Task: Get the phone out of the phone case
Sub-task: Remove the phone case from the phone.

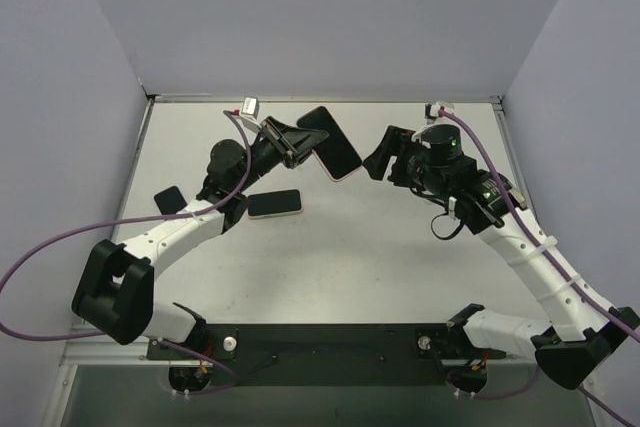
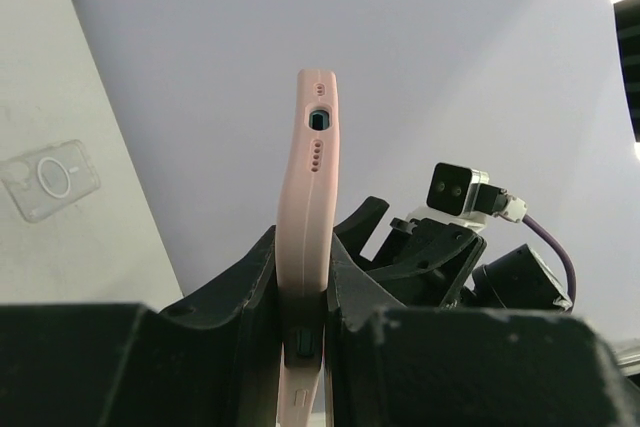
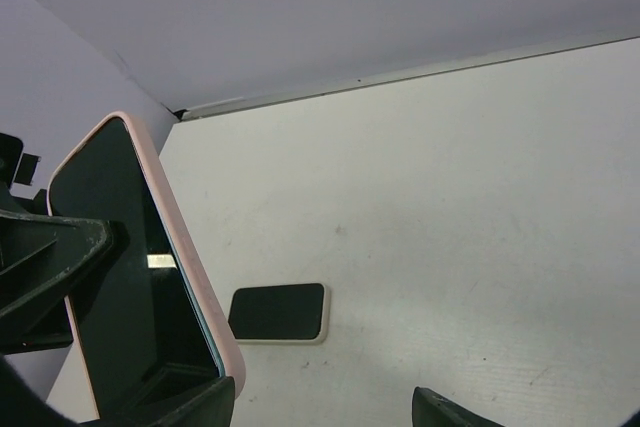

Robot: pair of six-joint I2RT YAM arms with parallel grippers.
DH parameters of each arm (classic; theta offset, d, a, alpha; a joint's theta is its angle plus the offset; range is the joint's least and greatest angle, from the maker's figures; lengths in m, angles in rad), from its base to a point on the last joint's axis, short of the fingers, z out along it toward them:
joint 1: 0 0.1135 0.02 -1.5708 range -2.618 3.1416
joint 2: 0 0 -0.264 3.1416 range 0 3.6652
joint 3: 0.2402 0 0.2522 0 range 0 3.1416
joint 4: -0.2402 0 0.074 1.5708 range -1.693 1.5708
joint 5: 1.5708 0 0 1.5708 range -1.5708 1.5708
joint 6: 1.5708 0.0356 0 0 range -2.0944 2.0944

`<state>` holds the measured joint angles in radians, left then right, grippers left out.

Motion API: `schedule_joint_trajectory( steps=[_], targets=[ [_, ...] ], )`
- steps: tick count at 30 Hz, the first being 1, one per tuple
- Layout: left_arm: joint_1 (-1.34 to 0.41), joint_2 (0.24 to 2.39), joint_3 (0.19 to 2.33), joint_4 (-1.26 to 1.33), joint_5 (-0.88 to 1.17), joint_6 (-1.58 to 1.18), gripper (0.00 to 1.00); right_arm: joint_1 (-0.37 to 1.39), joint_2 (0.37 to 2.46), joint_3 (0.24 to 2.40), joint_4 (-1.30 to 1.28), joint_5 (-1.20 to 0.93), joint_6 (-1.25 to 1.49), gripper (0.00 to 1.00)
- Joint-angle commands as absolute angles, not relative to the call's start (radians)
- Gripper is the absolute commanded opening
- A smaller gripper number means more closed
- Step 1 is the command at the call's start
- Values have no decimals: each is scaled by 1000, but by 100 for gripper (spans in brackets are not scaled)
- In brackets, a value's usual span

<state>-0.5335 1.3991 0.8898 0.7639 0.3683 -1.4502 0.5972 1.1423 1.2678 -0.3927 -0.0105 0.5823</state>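
Observation:
The phone in its pink case (image 1: 330,142) is held off the table at the back middle, dark screen up. My left gripper (image 1: 290,142) is shut on its left end. In the left wrist view the pink case (image 2: 308,167) stands edge-on, clamped between both fingers (image 2: 250,277), with the charging port at its far end. My right gripper (image 1: 385,159) is open just right of the phone's other end. In the right wrist view the phone (image 3: 130,267) fills the left side, its lower corner against my left finger (image 3: 190,402). The right gripper (image 3: 320,412) holds nothing.
A second phone in a pale case (image 1: 275,204) lies screen up on the table below the held phone; it also shows in the right wrist view (image 3: 278,313). A small dark phone (image 1: 170,199) lies at the left. A clear case (image 2: 50,179) lies on the table.

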Motion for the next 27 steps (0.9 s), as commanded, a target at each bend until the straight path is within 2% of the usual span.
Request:
schedule_joint_trajectory(
  steps=[1,24,27],
  targets=[
    [-594,1292,1037,1043,471,-1605,0,635,1242,1218,-420,-81,581,65],
    [-594,1279,1016,1101,465,-1663,0,626,1318,1149,-249,-216,667,65],
    [-592,1276,1006,1104,463,-1664,0,594,1292,1088,-142,-320,719,66]
  ],
)
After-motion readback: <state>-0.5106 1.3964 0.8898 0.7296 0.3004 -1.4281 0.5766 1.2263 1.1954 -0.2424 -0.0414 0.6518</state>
